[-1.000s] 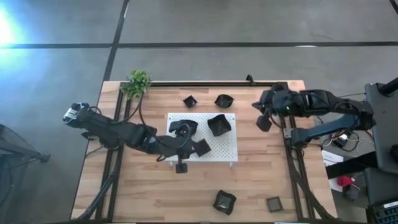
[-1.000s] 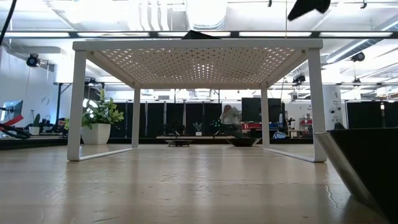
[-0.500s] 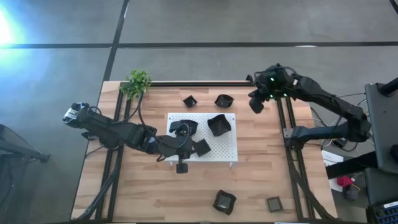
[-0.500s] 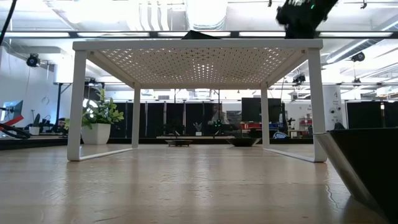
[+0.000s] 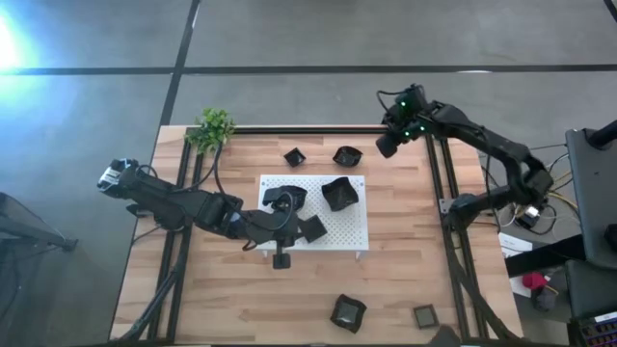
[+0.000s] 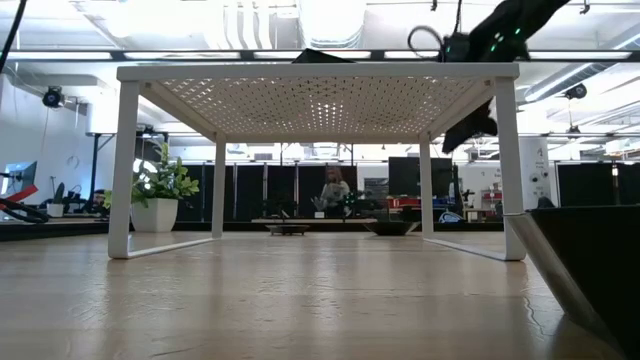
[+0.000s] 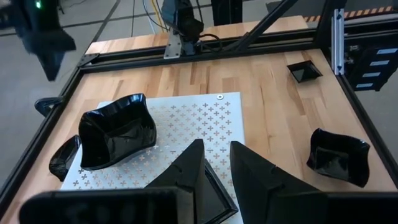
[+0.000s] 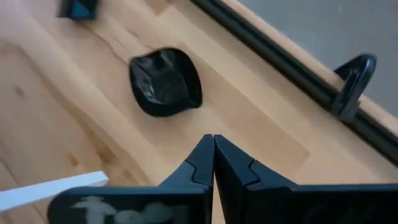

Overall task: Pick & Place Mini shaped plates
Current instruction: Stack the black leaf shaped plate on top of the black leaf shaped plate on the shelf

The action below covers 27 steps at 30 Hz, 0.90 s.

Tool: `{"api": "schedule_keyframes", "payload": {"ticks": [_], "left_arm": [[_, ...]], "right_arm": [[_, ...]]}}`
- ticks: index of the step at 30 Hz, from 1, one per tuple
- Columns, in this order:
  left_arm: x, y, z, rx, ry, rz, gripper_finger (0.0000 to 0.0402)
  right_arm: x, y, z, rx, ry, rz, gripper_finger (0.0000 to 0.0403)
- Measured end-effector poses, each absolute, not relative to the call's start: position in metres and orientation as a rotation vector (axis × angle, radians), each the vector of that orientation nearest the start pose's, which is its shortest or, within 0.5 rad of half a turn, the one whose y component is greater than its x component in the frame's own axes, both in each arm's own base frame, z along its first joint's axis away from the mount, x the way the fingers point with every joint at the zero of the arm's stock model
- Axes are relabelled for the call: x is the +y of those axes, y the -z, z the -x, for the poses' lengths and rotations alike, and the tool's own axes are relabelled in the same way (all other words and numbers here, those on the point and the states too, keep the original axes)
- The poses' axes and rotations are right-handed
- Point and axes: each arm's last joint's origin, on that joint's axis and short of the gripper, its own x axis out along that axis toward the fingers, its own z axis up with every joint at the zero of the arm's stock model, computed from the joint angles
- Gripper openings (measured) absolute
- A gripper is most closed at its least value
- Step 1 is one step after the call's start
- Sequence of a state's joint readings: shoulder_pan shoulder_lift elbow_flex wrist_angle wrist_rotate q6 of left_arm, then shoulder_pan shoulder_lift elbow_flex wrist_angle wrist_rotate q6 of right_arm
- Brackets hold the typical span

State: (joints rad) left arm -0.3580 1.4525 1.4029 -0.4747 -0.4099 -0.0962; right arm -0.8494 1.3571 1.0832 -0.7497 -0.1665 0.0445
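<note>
Fingers at the board's near edge and the counter's far edge.

Left gripper (image 5: 310, 228) is sitting over the white board (image 5: 353, 231), its fingers (image 7: 186, 171) standing apart astride the rim of a square plate (image 5: 313, 229) at the board's near edge; a wavy plate (image 5: 338, 193) is lying on the far part, another plate (image 5: 285, 199) beside it. Right gripper (image 5: 385, 145) is hanging with fingers (image 8: 202, 163) pressed together, empty, over bare wood by the far rail, near a rounded plate (image 5: 347, 155). A diamond plate (image 5: 294, 156) is lying beside that, two more (image 5: 348, 312) (image 5: 424, 315) near the front edge, open counter (image 5: 241, 289) between.
</note>
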Motion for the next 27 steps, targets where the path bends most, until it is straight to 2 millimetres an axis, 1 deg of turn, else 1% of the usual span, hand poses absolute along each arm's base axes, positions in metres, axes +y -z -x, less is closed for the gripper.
{"api": "schedule_keyframes", "payload": {"ticks": [4, 11, 17, 20, 27], "left_arm": [[-0.100, -0.366, -0.302, 0.479, -0.099, -0.110, 0.0073], [-0.094, -0.367, -0.302, 0.453, -0.265, -0.143, 0.0073], [-0.094, -0.367, -0.302, 0.452, -0.270, -0.142, 0.0073], [-0.094, -0.367, -0.302, 0.451, -0.272, -0.136, 0.0073], [-0.094, -0.368, -0.302, 0.450, -0.278, -0.132, 0.0073]], "right_arm": [[-0.206, -0.252, -0.187, 0.961, 0.636, -0.579, 0.0008], [-0.225, -0.225, -0.203, 0.987, 0.608, -0.548, 0.0008], [-0.235, -0.209, -0.213, 0.991, 0.560, -0.517, 0.0012], [-0.238, -0.202, -0.217, 0.984, 0.507, -0.508, 0.0025], [-0.243, -0.191, -0.223, 0.980, 0.466, -0.489, 0.0069]]}}
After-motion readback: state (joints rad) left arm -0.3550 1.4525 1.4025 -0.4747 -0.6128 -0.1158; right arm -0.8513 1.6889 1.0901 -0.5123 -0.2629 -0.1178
